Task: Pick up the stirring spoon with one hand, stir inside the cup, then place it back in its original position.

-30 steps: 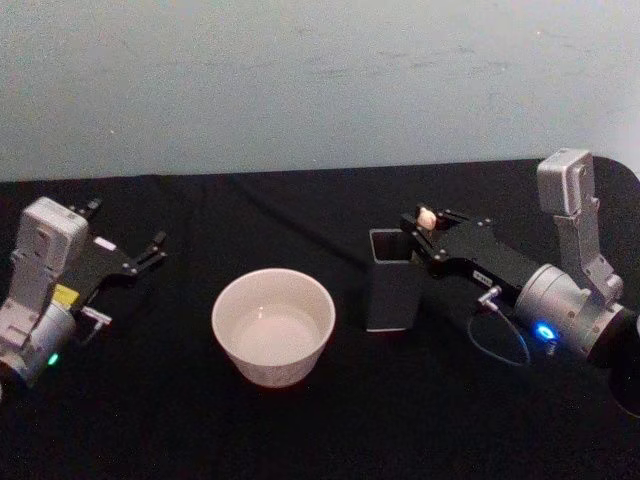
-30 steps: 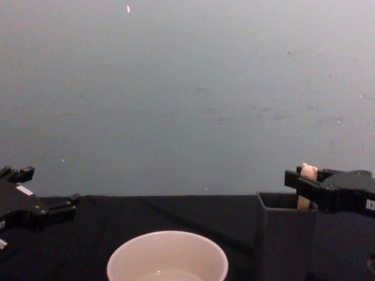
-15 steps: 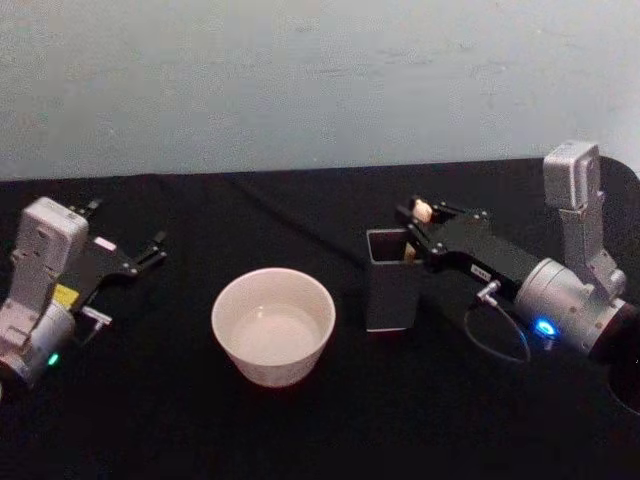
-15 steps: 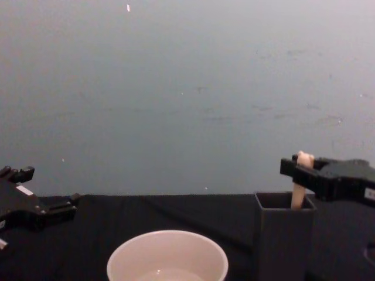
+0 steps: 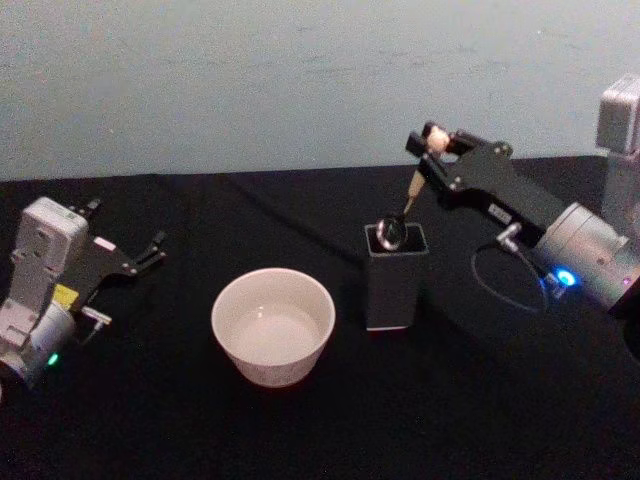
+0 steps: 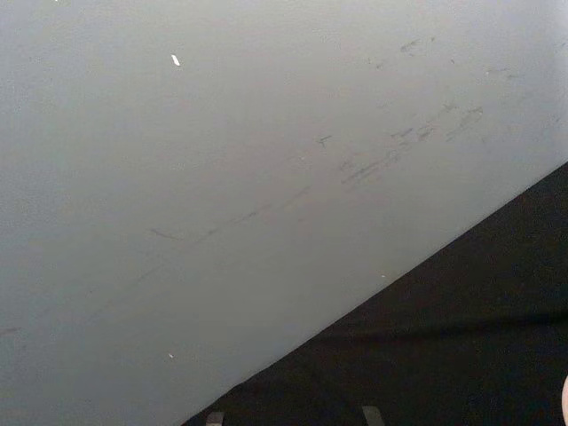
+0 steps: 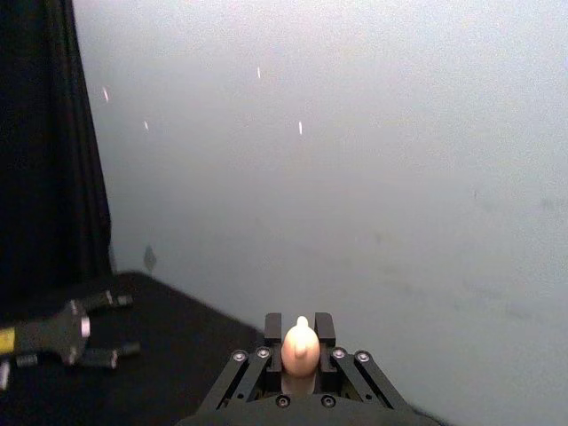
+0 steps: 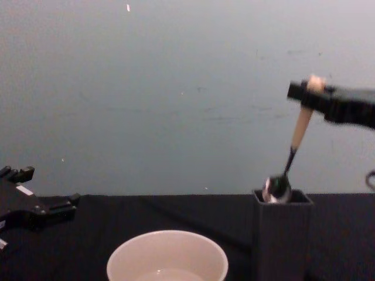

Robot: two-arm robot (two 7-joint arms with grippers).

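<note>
My right gripper (image 5: pixel 432 150) is shut on the top of the stirring spoon (image 5: pixel 409 197), just under its bear-head knob (image 7: pixel 300 344). The spoon (image 8: pixel 299 132) hangs tilted, its shiny bowl (image 8: pixel 276 188) level with the rim of the dark grey square holder (image 5: pixel 394 276), its original position. The cream-white cup (image 5: pixel 273 325) stands to the holder's left (image 8: pixel 281 234); the cup (image 8: pixel 167 255) looks empty. My left gripper (image 5: pixel 158 246) stays parked at the table's left side with its fingers apart and nothing between them.
A black cloth (image 5: pixel 320 420) covers the table, ending at a pale wall (image 5: pixel 300 80) behind. A thin cable (image 5: pixel 500 280) loops under my right wrist. The left gripper (image 7: pixel 106 328) shows far off in the right wrist view.
My right gripper has risen with the spoon. The spoon has come nearly out of the holder, its metal bowl now at the rim. The left arm has not moved.
</note>
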